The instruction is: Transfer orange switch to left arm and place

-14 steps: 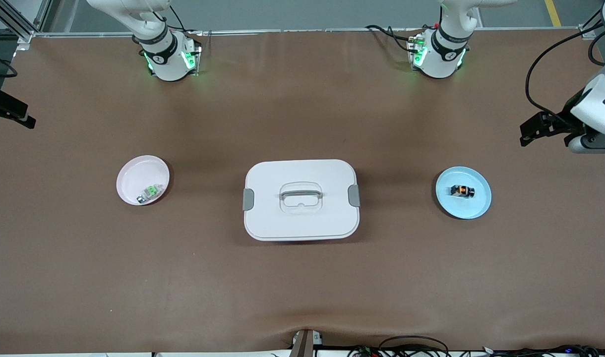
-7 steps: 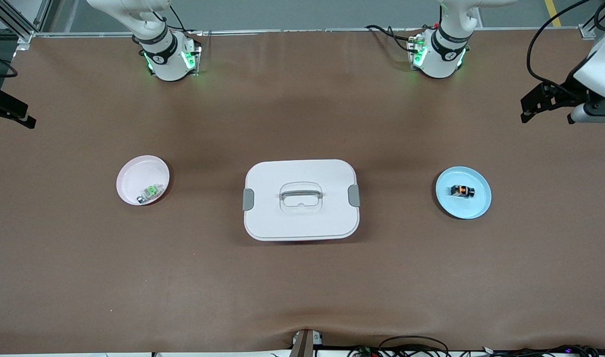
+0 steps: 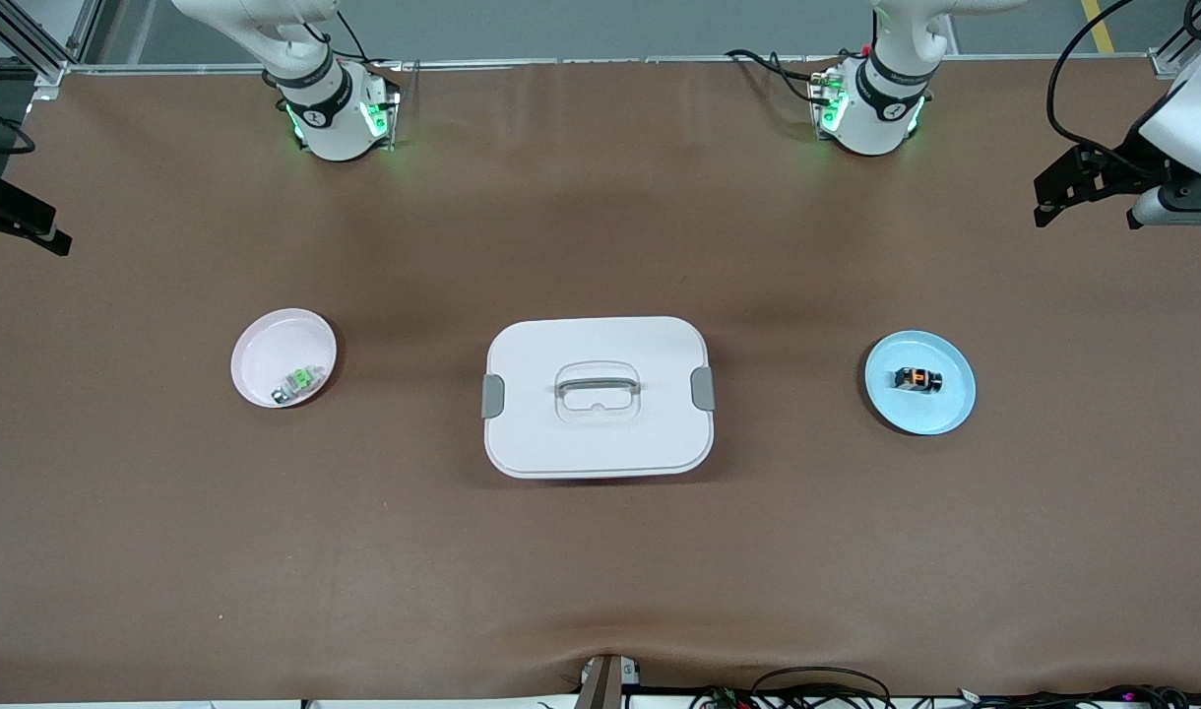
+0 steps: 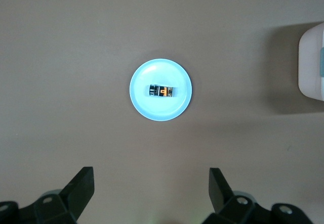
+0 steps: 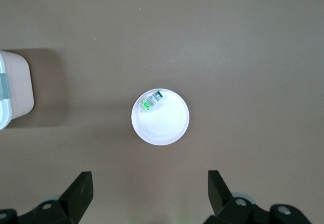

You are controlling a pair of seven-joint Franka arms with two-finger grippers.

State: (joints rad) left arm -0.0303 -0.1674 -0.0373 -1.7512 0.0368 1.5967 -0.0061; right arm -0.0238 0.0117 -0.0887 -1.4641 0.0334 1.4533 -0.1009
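Note:
The orange switch [image 3: 917, 378] [image 4: 162, 91] lies on its side in the middle of a blue plate [image 3: 920, 414] [image 4: 161, 110] toward the left arm's end of the table. The white lidded box [image 3: 597, 443] stands at the table's middle, between the two plates. High in the air, my left gripper [image 4: 152, 176] hangs open and empty, well clear of the blue plate. At the right arm's end my right gripper [image 5: 150, 178] is open and empty too, high up beside a pink plate [image 3: 276, 345] [image 5: 164, 128].
A small green-and-silver switch [image 3: 300, 380] [image 5: 150, 101] lies in the pink plate. The box's edge [image 4: 310, 62] [image 5: 15, 87] shows in both wrist views. Both arm bases [image 3: 335, 118] [image 3: 871, 113] stand along the table's back edge. Cables lie at the front edge.
The left arm's hand has moved up the front view at the table's end, away from the blue plate. The right arm, both switches and the box have not moved.

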